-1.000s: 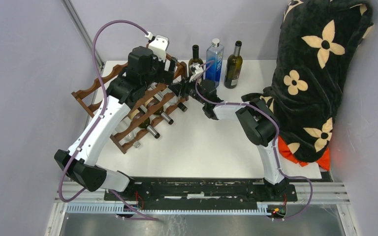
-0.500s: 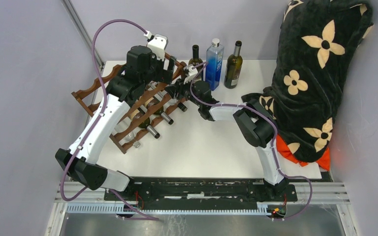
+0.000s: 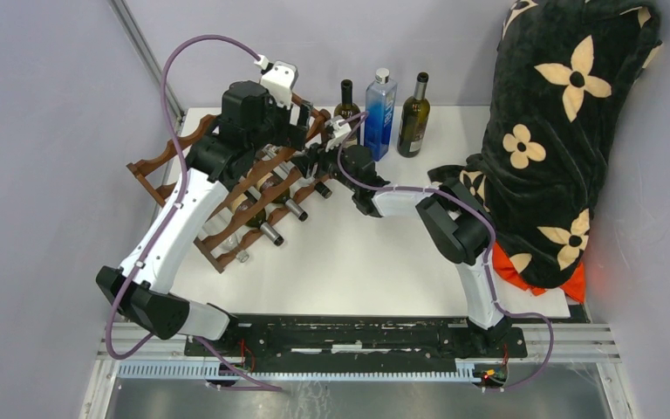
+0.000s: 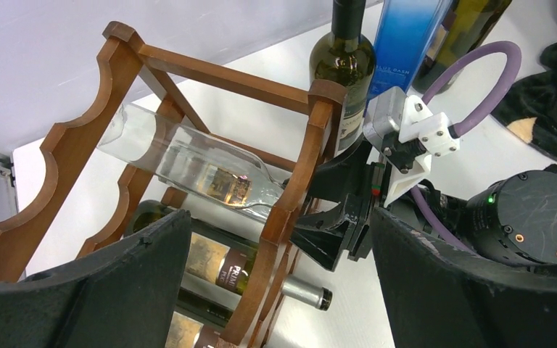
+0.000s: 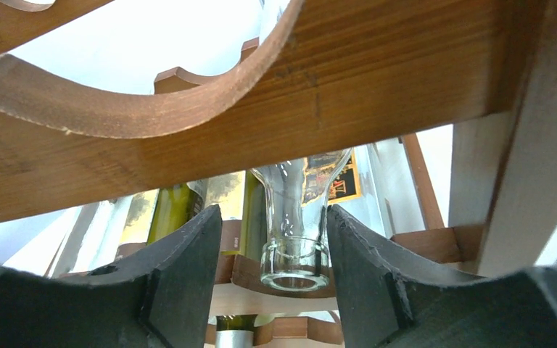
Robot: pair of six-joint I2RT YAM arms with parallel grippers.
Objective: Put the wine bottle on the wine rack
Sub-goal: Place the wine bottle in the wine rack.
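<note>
A clear glass wine bottle (image 4: 188,170) lies on the middle row of the dark reddish-brown wine rack (image 4: 290,210), its neck (image 5: 294,217) poking out through the front rail (image 5: 261,80). My right gripper (image 5: 273,217) stands open around that neck: there is a clear gap on the left side, while the right finger (image 5: 362,254) is close against the glass. In the top view the right gripper (image 3: 314,161) sits at the rack's (image 3: 161,161) right end. My left gripper (image 4: 279,239) hovers over the rack, wide open and empty.
Green wine bottles (image 3: 270,231) lie in the rack's lower rows. To the right of the rack stand a dark bottle (image 3: 345,100), a blue bottle (image 3: 381,109) and an olive bottle (image 3: 414,113). A black flowered blanket (image 3: 567,131) fills the right side.
My right gripper shifted slightly left toward the rack and its jaws have opened off the clear bottle's neck. The left arm has barely moved.
</note>
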